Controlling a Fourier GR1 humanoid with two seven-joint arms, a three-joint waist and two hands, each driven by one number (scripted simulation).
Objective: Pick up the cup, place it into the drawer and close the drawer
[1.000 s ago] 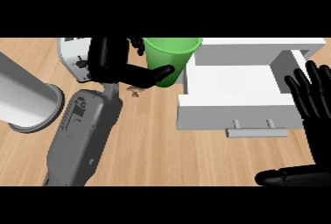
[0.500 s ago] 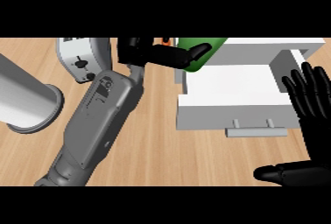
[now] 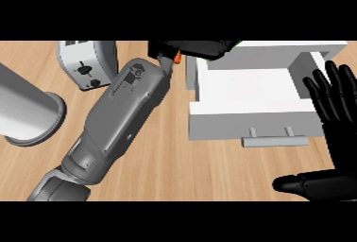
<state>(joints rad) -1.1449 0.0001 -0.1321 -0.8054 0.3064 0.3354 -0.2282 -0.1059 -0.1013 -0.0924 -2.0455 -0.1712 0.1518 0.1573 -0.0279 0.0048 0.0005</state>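
White drawer [image 3: 251,90]: stands pulled open to take the cup.
Left hand [image 3: 195,47]: at the drawer's far corner; grasp unreadable, cup hidden.
Right hand [image 3: 335,118]: released, resting at the right edge.

Counter [image 3: 181,165] matt wood grain; drawer [image 3: 244,90] smooth matt white; toaster [image 3: 87,64] brushed metal.

Setting: kitchen counter. Worktop [image 3: 181,165] is light wood-grain plank. A grey two-slot toaster [image 3: 87,64] stands at the back left. A tall grey cylindrical canister [image 3: 24,113] sits at the left edge. A white drawer [image 3: 254,97] with a grey bar handle [image 3: 274,140] stands pulled open on the right.
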